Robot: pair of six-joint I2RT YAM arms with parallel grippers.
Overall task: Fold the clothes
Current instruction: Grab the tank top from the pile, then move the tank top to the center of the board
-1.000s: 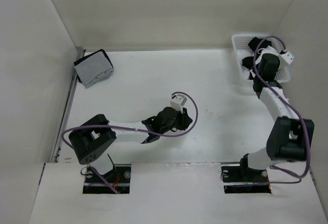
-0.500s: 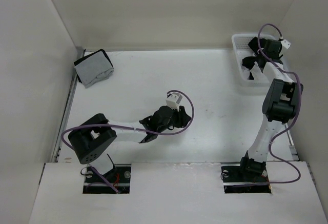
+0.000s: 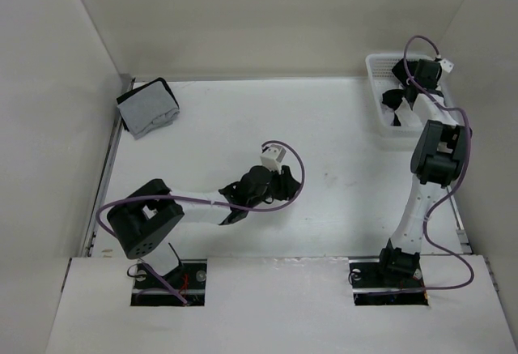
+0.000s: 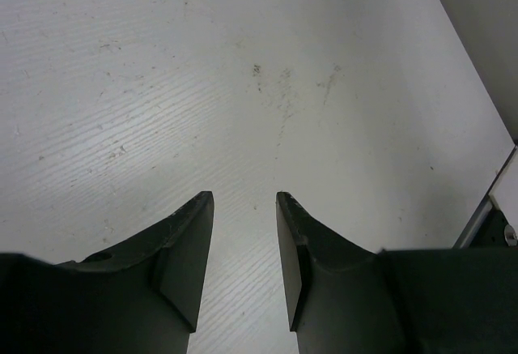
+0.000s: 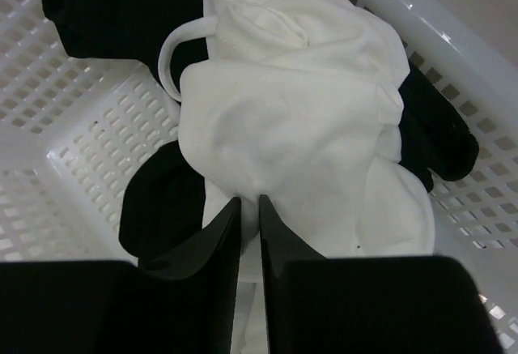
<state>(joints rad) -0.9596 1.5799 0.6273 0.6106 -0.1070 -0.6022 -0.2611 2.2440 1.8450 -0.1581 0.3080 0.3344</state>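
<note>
The clothes, a thin white top (image 5: 291, 119) with a narrow strap loop, lie crumpled inside a white perforated basket (image 5: 89, 127). My right gripper (image 5: 250, 200) reaches down into that basket and is shut on a pinch of the white fabric at the near edge of the heap. From above, the right gripper (image 3: 411, 78) sits over the basket (image 3: 374, 66) at the far right corner. My left gripper (image 4: 244, 196) hangs open over bare table, with nothing between its fingers; in the top view the left gripper (image 3: 288, 182) is near the table's middle.
Black garments (image 5: 113, 14) lie under and around the white top in the basket. A grey-and-black folded bundle (image 3: 148, 107) rests at the far left corner. White walls close in the table on the left, back and right.
The right arm has stretched further into the basket and its jaws have closed on the white fabric. The left gripper has opened and shifted slightly.
</note>
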